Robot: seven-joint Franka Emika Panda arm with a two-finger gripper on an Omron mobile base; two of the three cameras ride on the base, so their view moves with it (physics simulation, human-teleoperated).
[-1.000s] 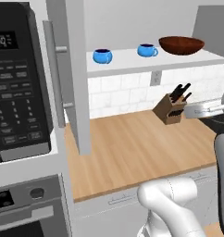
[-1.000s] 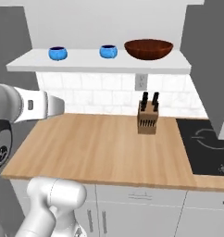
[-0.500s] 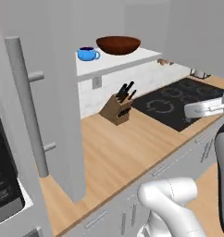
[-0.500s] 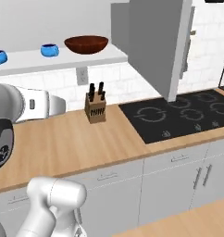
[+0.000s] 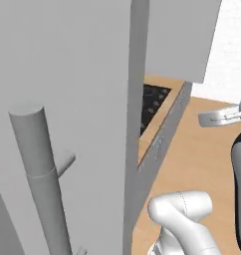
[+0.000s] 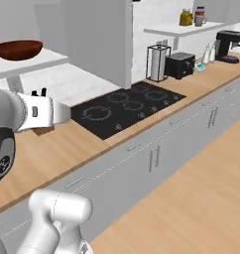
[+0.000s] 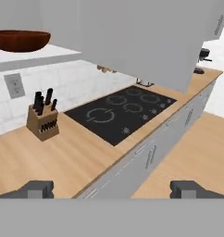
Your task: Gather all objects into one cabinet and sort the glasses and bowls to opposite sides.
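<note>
One wide, smooth brown bowl (image 7: 21, 40) sits upper left on a white shelf (image 7: 35, 59). Below lie a woodgrain counter (image 7: 49, 157) and glossy black hob (image 7: 121, 111). Hand (image 7: 112, 189) spread, empty.

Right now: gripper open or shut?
Open. In the hand view the gripper fingertips stand far apart, with nothing between them.

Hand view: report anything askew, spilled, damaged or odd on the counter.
Nothing stands out. The knife block stands upright on the wooden counter, the black cooktop is bare, and the dark brown bowl sits level on its shelf.
</note>
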